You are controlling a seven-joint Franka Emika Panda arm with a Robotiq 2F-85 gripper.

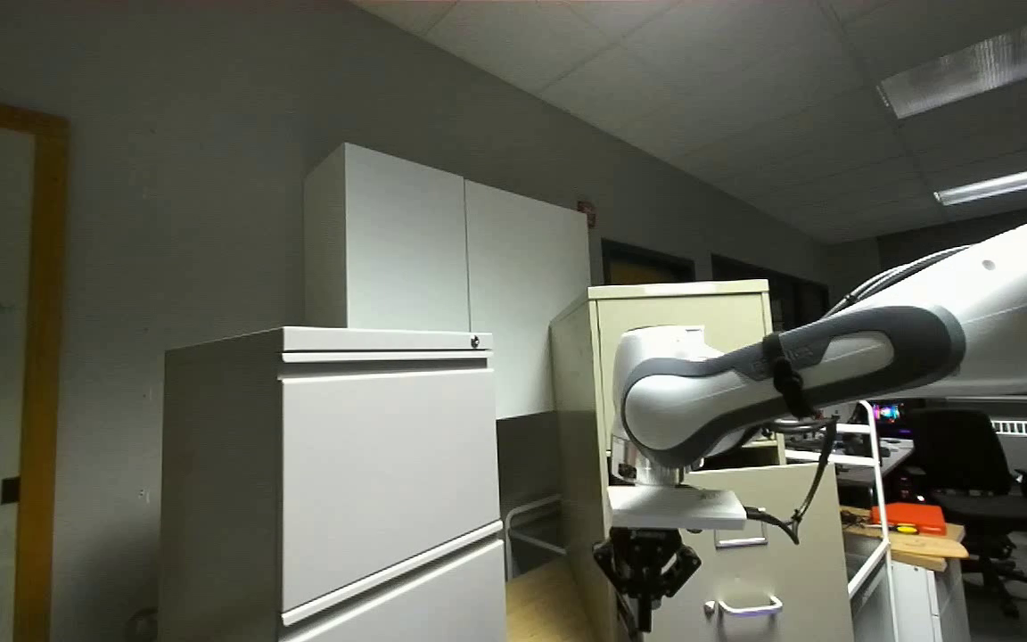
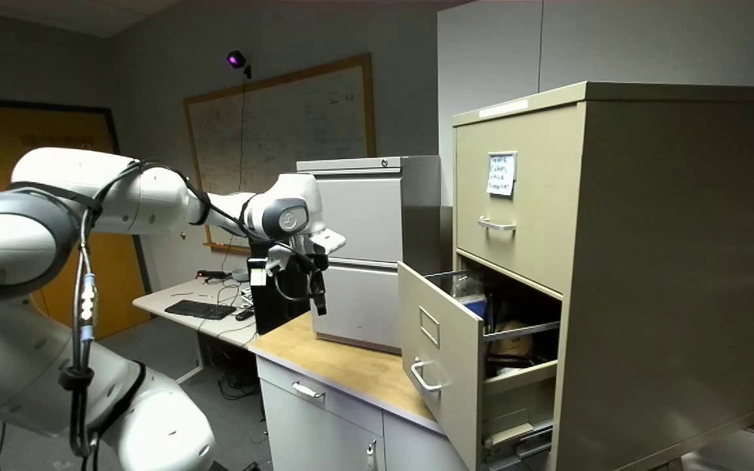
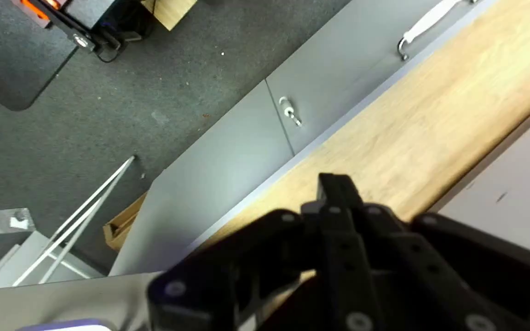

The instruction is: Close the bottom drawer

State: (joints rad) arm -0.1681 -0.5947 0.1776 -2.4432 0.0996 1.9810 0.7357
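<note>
The beige filing cabinet (image 2: pixel 671 261) has its lower drawer (image 2: pixel 439 314) pulled well out, with items inside. The drawer front also shows in an exterior view (image 1: pixel 803 526) and at the bottom left of the wrist view (image 3: pixel 85 296). Its silver handle (image 2: pixel 424 377) faces away from the cabinet. The cabinet's upper drawer (image 2: pixel 540 190) is shut. My gripper (image 1: pixel 644 615) points down with its fingertips together and nothing between them. In an exterior view the gripper (image 2: pixel 320 304) is to the left of the drawer front, apart from it. In the wrist view the fingertips (image 3: pixel 336 184) are above the wooden counter.
A grey two-drawer cabinet (image 2: pixel 360 222) stands on the wooden counter (image 2: pixel 324 356), close to the gripper and the open drawer. Below the counter are grey cupboard fronts (image 2: pixel 321 412) with handles. A white rail frame (image 1: pixel 881 499) stands by the beige cabinet. A desk (image 2: pixel 184 301) is behind.
</note>
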